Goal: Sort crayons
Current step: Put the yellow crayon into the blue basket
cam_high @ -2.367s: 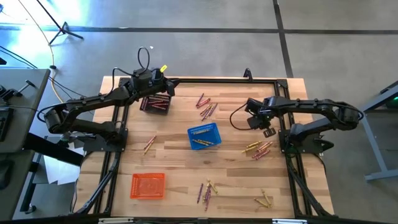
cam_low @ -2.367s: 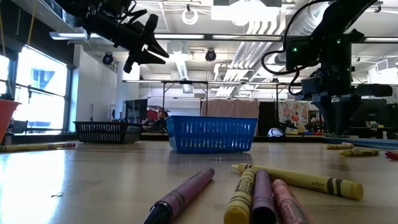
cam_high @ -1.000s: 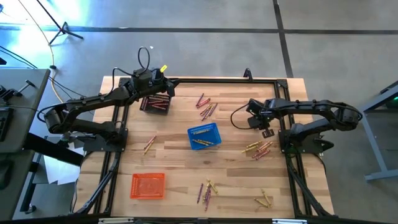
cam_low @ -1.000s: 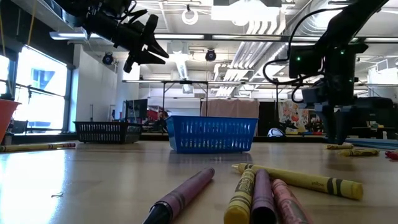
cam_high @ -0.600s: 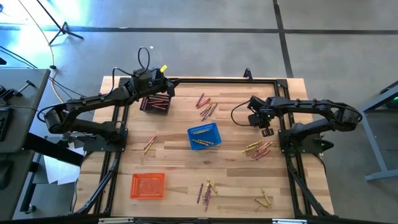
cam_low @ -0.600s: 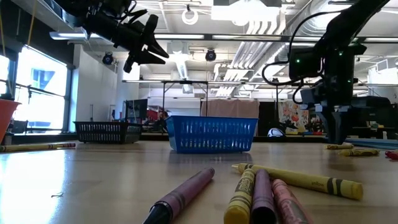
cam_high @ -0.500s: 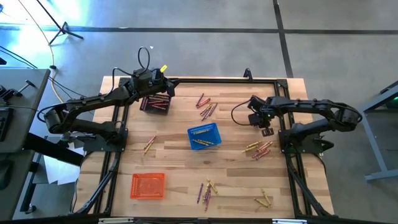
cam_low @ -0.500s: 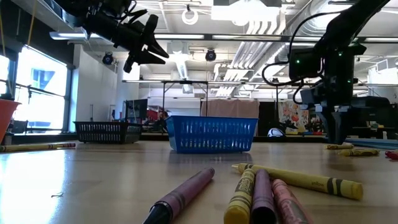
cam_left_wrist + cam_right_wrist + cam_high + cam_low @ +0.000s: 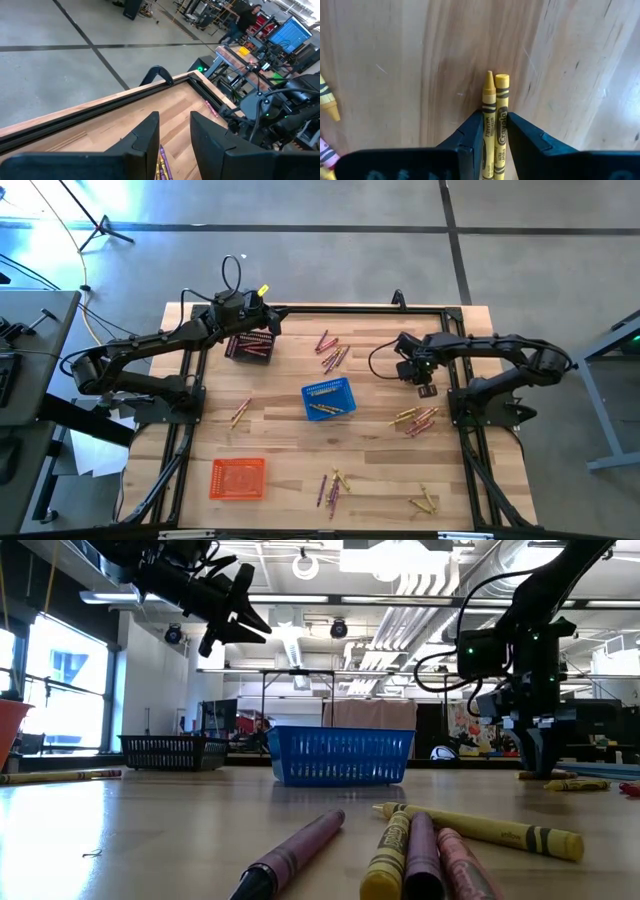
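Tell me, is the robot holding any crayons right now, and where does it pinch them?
Yes. The right gripper pinches two yellow crayons side by side around their lower halves, tips sticking out. The left gripper holds nothing.

Left arm raised, right arm lowered over the far half of the bench

The left pincer (image 9: 268, 323) sits at upper left of the high view, fingers slightly parted and empty. The right pincer (image 9: 424, 387) points down at centre right, its fingers (image 9: 470, 134) clamped on two yellow crayons (image 9: 495, 120).
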{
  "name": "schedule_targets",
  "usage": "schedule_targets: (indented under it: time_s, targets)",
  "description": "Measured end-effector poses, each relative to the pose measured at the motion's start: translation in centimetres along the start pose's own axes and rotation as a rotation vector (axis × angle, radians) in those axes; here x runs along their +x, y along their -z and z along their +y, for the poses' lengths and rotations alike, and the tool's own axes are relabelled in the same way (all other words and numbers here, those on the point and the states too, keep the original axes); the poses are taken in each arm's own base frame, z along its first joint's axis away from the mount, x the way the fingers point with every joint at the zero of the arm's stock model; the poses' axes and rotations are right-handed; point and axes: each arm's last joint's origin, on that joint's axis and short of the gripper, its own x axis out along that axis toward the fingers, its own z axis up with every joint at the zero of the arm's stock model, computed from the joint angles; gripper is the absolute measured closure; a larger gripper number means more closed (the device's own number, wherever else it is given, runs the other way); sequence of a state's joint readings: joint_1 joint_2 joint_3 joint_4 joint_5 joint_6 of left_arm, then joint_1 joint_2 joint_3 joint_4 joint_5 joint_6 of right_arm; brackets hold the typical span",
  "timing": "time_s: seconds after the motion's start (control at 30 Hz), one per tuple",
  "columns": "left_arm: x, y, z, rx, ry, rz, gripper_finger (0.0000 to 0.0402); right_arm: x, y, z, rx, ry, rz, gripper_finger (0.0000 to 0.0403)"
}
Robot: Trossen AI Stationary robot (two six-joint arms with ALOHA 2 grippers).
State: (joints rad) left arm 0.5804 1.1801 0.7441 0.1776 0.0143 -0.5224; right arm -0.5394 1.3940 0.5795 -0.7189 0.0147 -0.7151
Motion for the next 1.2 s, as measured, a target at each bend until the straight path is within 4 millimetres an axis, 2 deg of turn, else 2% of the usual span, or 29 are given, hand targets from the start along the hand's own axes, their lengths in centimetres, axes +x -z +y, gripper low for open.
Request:
schedule_targets:
  time_s: [0.3,0.47,0.73,0.87,1.03,1.2]
  targets:
    - [0.0,0.0,0.0,-0.016,0.0,0.0,0.0307,-0.2,-0.2,-0.1,0.056,-0.009,0.007,0.0332]
    - [0.0,0.0,0.0,-0.016,0.0,0.0,0.0307,-1.2,-0.7,-0.5,0.113,-0.023,0.003,0.0332]
    - [0.0,0.0,0.0,-0.027,0.005,0.003,0.0307,-3.1,-2.0,-1.6,0.107,-0.003,-0.077,0.0332]
    - [0.0,0.0,0.0,-0.026,0.005,0.004,0.0307,-2.7,-1.8,-1.4,0.089,-0.005,-0.073,0.0332]
    - [0.0,0.0,0.0,-0.026,0.005,0.004,0.0307,-1.1,-1.0,-0.8,0.081,0.012,-0.044,0.0332]
    - [0.0,0.0,0.0,-0.026,0.006,0.004,0.0307,-0.3,-0.5,-0.5,0.122,0.035,-0.028,0.0332]
